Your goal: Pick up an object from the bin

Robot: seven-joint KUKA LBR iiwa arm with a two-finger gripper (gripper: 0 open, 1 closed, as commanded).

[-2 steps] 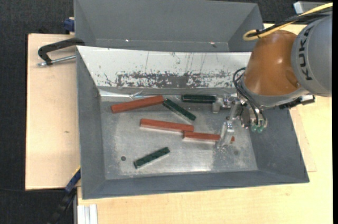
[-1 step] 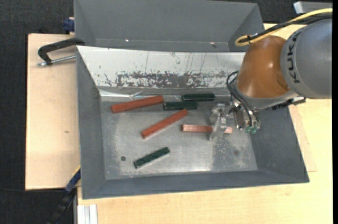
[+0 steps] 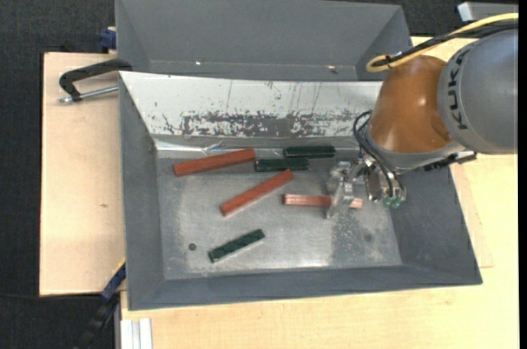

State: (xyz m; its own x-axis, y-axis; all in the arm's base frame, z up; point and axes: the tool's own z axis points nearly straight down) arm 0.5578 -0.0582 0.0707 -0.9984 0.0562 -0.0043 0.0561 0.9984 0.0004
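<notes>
Grey bin (image 3: 136, 199): far left of the gripper (image 3: 344, 195) lie a red stick (image 3: 214, 164) and a green stick (image 3: 236, 245). Nearer lie a second red stick (image 3: 255, 193) and, behind it, dark sticks (image 3: 280, 165). A short stick (image 3: 303, 200), reddish, reaches the gripper's tip. Whether the gripper is open or clamped on it cannot be told.

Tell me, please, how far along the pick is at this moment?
Done: the gripper is low inside the bin, at the right end of a short reddish-brown bar. In hand: lining up on that bar, it seems. Left: the bar lies flat on the floor, so a confirmed grasp and the lift remain.
</notes>
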